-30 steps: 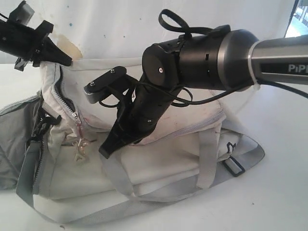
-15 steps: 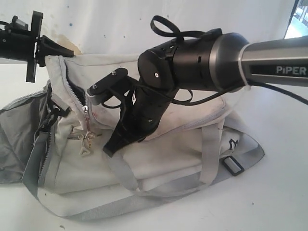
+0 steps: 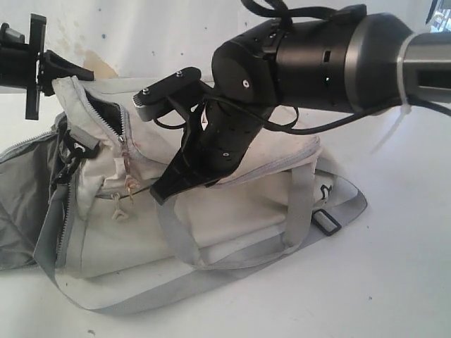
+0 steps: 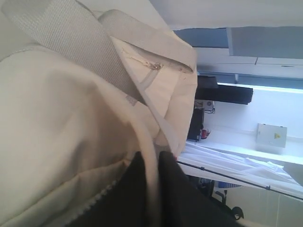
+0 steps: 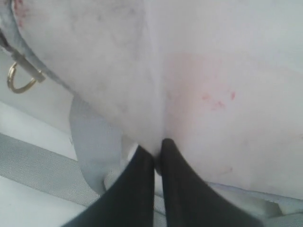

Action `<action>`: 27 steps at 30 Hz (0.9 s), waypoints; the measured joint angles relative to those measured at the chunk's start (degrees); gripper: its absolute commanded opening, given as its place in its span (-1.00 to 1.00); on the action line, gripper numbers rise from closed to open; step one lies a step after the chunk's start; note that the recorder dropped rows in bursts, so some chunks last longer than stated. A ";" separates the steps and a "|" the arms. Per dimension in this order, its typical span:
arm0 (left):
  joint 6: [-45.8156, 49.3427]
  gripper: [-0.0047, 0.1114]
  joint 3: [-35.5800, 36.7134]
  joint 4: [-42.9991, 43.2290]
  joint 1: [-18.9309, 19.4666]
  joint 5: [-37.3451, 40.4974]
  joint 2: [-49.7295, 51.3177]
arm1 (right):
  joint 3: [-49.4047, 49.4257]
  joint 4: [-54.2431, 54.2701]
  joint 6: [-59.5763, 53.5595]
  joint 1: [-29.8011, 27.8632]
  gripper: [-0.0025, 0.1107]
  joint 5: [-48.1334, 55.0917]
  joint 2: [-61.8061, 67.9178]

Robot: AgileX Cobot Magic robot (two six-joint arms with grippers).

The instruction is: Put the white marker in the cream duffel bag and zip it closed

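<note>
Moved: cream duffel bag [image 3: 232, 211] drawn up and left, right arm [image 3: 310, 49] higher | left fingers [image 3: 70, 72] clamped on its rim, upper left | right fingers [image 3: 169, 186] pinching top fabric, centre | zipper [image 3: 113, 123] gaping, unclosed | white marker unseen, possibly inside

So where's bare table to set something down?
Bare table shows beyond the buckle end of the cream duffel bag and in front of its grey strap. Crowded: right arm over the bag's middle, left arm at its open end.
</note>
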 measured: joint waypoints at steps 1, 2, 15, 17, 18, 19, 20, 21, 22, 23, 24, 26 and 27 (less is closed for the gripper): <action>0.00 -0.92 0.00 1.05 0.00 -0.67 0.00 | 0.00 0.10 0.00 0.21 -0.96 0.11 -0.56; -0.17 -0.92 0.00 1.87 0.00 -1.00 0.00 | 0.00 0.10 0.00 0.48 -0.96 0.10 -0.99; 7.97 -0.48 -0.35 -6.58 0.97 -3.20 0.00 | 0.75 1.03 0.00 1.94 -0.38 -5.88 -3.22; 11.29 -0.30 -0.34 -6.91 1.59 -4.21 0.00 | 1.09 1.38 0.09 1.94 -0.24 -5.88 -3.22; 12.02 -0.19 -0.34 -6.58 1.86 -4.63 0.00 | 1.09 1.50 0.09 1.94 -0.21 -6.12 -3.09; 12.81 -0.06 -0.34 -6.14 1.97 -4.91 0.00 | 1.09 1.65 0.09 1.94 -0.20 -6.10 -3.09; 13.45 0.09 -0.34 -5.87 1.97 -5.03 0.00 | 1.09 1.64 0.12 1.94 -0.20 -6.10 -3.09; 13.95 0.19 -0.34 -5.75 1.97 -5.01 0.00 | 1.09 1.83 0.22 1.94 -0.20 -6.44 -2.98; 14.22 0.31 -0.34 -5.75 1.97 -5.01 0.00 | 1.09 2.10 0.22 1.94 -0.20 -6.71 -2.98; 15.04 0.35 -0.34 -5.75 1.97 -5.01 0.00 | 1.09 3.98 0.44 1.94 -0.20 -6.84 -2.98; 15.69 0.41 -0.34 -5.75 1.97 -5.01 0.00 | 1.09 5.34 0.94 1.94 -0.20 -6.93 -2.98; 18.70 0.43 -0.34 -6.26 1.97 -5.01 0.00 | 1.09 9.67 5.20 1.94 -0.20 -6.93 -2.87; 19.88 0.43 -0.34 -6.53 1.97 -5.01 0.00 | 1.09 11.25 7.65 1.94 -0.20 -6.98 -2.77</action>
